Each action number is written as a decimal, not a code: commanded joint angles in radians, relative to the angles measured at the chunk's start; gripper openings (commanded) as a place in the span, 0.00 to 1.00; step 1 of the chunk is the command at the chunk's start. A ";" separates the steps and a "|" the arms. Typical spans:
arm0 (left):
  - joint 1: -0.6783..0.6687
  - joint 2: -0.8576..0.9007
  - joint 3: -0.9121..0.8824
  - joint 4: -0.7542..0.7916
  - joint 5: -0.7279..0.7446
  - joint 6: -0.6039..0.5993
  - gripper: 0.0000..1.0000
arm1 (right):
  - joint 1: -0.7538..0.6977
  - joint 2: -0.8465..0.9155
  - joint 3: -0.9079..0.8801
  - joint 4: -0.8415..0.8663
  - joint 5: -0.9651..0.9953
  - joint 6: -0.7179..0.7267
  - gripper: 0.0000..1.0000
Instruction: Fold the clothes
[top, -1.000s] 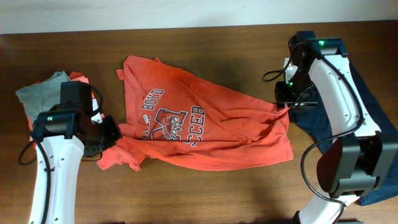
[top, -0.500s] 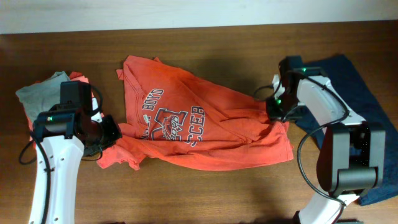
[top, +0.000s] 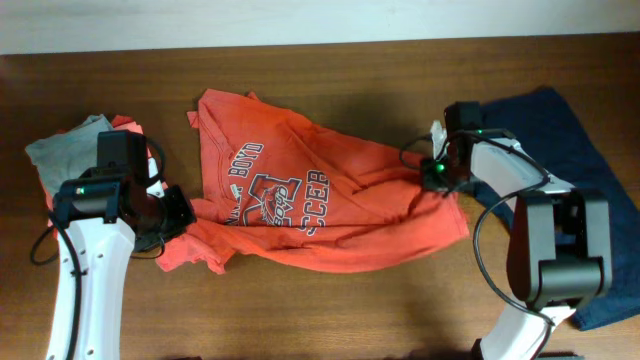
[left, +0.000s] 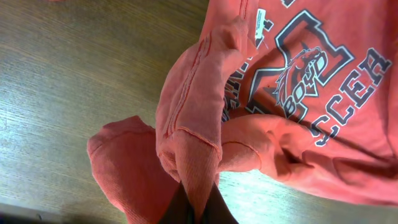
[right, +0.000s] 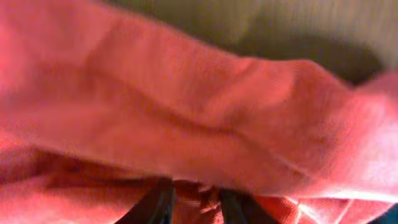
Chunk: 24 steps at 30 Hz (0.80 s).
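A grainy wooden worktop (top: 330, 300) carries the rumpled orange-red cotton T-shirt (top: 350, 225), held by one set of jaws. The left gripper (left: 198, 208) has its jaws clamped on a bunched, hemmed fold. The right gripper (right: 196, 202) has its jaws partly open at a soft ridge of the opposite edge.

right gripper (top: 437, 176) moved onto orange T-shirt (top: 300, 190) edge, jaws narrowed on fabric

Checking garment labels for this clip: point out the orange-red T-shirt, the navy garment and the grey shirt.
orange-red T-shirt (top: 300, 195): overhead view, on its chest print.
navy garment (top: 575, 135): overhead view, on its bare upper part.
grey shirt (top: 60, 150): overhead view, on its uncovered left part.
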 joint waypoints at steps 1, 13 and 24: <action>0.004 -0.006 0.006 -0.006 -0.011 0.016 0.01 | 0.001 0.174 -0.029 0.154 0.000 -0.005 0.39; 0.004 -0.006 0.006 -0.005 -0.011 0.016 0.01 | -0.008 0.223 0.058 0.518 0.015 0.055 0.95; 0.004 -0.006 0.006 0.004 -0.011 0.016 0.01 | -0.098 0.083 0.397 -0.117 0.015 0.057 0.99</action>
